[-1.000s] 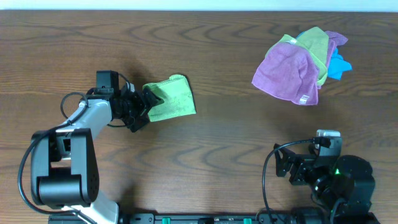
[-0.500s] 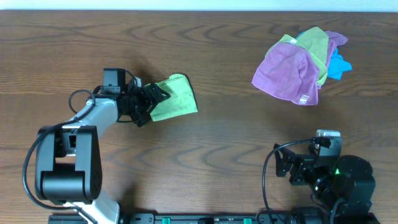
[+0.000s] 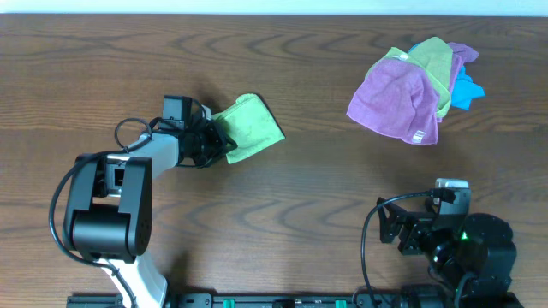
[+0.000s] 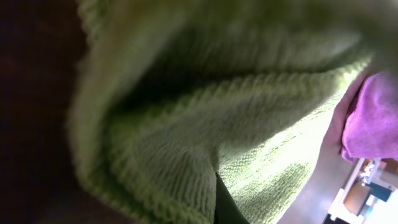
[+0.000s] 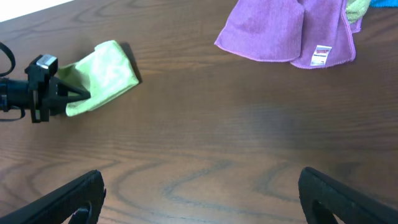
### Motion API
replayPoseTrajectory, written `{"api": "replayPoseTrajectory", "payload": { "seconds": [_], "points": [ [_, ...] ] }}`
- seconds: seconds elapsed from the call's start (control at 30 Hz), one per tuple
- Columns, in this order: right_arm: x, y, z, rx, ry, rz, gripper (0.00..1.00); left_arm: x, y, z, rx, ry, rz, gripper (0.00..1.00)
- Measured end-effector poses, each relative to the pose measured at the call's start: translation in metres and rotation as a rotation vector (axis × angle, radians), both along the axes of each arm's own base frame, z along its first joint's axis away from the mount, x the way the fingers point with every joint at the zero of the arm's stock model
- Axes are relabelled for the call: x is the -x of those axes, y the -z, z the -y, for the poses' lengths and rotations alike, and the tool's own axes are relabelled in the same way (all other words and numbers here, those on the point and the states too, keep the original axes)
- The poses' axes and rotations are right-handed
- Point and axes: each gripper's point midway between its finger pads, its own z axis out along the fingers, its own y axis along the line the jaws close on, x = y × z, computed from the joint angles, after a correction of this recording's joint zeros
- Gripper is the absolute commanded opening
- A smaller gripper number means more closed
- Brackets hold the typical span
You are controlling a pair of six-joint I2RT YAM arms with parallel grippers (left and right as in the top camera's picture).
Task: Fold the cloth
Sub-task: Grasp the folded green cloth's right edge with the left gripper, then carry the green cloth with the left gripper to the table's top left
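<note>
Dark wood-grain table (image 3: 300, 197) is filling the whole overhead view, and most of it is lying bare between the two arms. Toward ten o'clock from the table's middle, the green cloth (image 3: 253, 127) is resting in a small bundle, doubled over on itself, with its long side slanting up toward one o'clock. The left gripper (image 3: 216, 141) is sitting at the cloth's eight o'clock end, and its fingers are pinching that edge. From the right wrist camera one dark fingertip is showing pressed into the green fabric. The left wrist camera is looking straight into the cloth — loose knitted folds are crowding the frame, and a dark fingertip is showing at the bottom edge there.

Up at two o'clock, well apart from the green cloth, a pile of cloths (image 3: 411, 90) is lying in a heap, with a purple one on top, a lighter green one and a blue one peeking out behind it, and a white label (image 5: 321, 55) hanging at the purple hem.

Down at five o'clock the right arm is parked near the table's edge. The right gripper (image 5: 200, 190) is holding nothing — its fingers (image 5: 74, 199) are spread wide over bare wood.
</note>
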Motion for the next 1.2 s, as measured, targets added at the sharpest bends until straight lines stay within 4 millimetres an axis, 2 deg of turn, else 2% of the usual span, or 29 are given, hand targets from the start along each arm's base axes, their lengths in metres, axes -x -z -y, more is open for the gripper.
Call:
{"api": "replayPoseTrajectory", "payload": {
  "seconds": [0.17,0.27,0.37,0.53,0.7,0.8,1.07,1.2],
  "points": [
    [0.0,0.0,0.0,0.0,0.0,0.0,0.99,-0.004,-0.002,0.003,0.016,0.007,0.019,0.05],
    [0.0,0.0,0.0,0.0,0.0,0.0,0.99,-0.011,-0.011,0.005,0.034,0.011,0.035,0.06],
    [0.0,0.0,0.0,-0.002,0.002,-0.001,0.99,-0.035,-0.033,0.008,0.052,-0.001,0.09,0.06],
    [0.0,0.0,0.0,-0.004,0.003,-0.001,0.99,-0.081,-0.083,0.004,0.068,-0.059,0.18,0.06],
    [0.0,0.0,0.0,-0.004,0.003,-0.002,0.99,-0.123,-0.126,-0.019,0.016,-0.168,0.267,0.06],
    [0.0,0.0,0.0,-0.005,0.004,-0.002,0.99,-0.139,-0.14,-0.036,-0.039,-0.234,0.308,0.06],
    [0.0,0.0,0.0,-0.005,0.004,-0.002,0.99,-0.16,-0.145,-0.095,-0.256,-0.436,0.357,0.06],
    [0.0,0.0,0.0,-0.005,0.004,-0.002,0.99,-0.173,-0.155,-0.124,-0.306,-0.52,0.421,0.06]
  ]
}}
